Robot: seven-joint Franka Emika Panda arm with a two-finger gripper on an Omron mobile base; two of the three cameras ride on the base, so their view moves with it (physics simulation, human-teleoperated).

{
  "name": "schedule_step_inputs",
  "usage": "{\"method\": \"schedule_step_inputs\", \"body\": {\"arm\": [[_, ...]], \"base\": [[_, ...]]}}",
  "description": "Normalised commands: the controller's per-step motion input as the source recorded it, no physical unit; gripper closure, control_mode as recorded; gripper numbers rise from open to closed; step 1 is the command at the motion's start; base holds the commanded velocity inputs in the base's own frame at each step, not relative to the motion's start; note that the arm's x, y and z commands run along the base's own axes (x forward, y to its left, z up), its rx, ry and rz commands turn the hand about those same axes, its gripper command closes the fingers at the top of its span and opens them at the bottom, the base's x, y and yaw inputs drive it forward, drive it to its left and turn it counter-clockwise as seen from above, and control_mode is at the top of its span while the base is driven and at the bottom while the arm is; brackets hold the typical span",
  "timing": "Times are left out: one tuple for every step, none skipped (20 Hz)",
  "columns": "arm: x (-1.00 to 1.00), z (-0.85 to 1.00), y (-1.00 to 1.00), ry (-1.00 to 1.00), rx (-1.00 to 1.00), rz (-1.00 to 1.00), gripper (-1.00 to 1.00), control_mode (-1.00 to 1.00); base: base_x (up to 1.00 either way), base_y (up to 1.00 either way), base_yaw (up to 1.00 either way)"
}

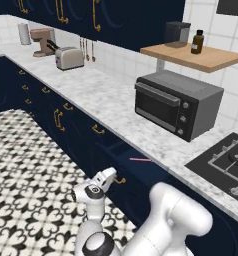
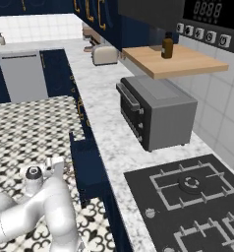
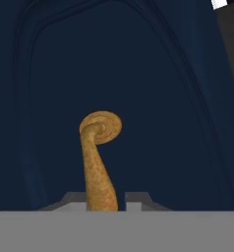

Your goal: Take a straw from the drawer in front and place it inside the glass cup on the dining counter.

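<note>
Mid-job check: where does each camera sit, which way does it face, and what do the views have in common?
Left base view: behind the arm to its left, looking down along the worktop; the arm rises lower right, its gripper at the open drawer holding the straw.
Right base view: behind to the right, facing the same worktop; arm lower left.
Hand view: on the hand, close against the drawer front, jaws shut on the brass handle.
Shared: both base views show the toaster oven, wooden shelf and drawer.
</note>
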Motion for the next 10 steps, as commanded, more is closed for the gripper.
{"method": "schedule_step_inputs", "body": {"arm": [[-0.64, 0.06, 1.00, 0.01, 0.00, 0.00, 1.00, -1.00], [-0.64, 0.09, 1.00, 0.02, 0.00, 0.00, 1.00, -1.00], [-0.65, 0.11, 1.00, 0.02, 0.00, 0.00, 1.00, -1.00], [-0.66, 0.12, 1.00, 0.02, 0.00, 0.00, 1.00, -1.00], [-0.64, 0.12, 1.00, 0.02, 0.00, 0.00, 1.00, -1.00], [-0.64, 0.10, 1.00, 0.02, 0.00, 0.00, 1.00, -1.00], [-0.65, 0.10, 1.00, 0.02, 0.00, 0.00, 1.00, -1.00], [-0.61, 0.11, 1.00, 0.03, 0.00, 0.00, 1.00, -1.00], [-0.60, 0.10, 1.00, 0.04, 0.00, 0.00, 1.00, -1.00], [-0.60, 0.09, 1.00, 0.04, 0.00, 0.00, 1.00, -1.00]], "base": [[0.00, 0.00, 0.00], [0.00, 0.00, 0.00], [0.00, 0.00, 0.00], [0.00, 0.00, 0.00], [0.00, 0.00, 0.00], [0.00, 0.00, 0.00], [0.00, 0.00, 0.00], [0.00, 0.00, 0.00], [0.00, 0.00, 0.00], [0.00, 0.00, 0.00]]}}
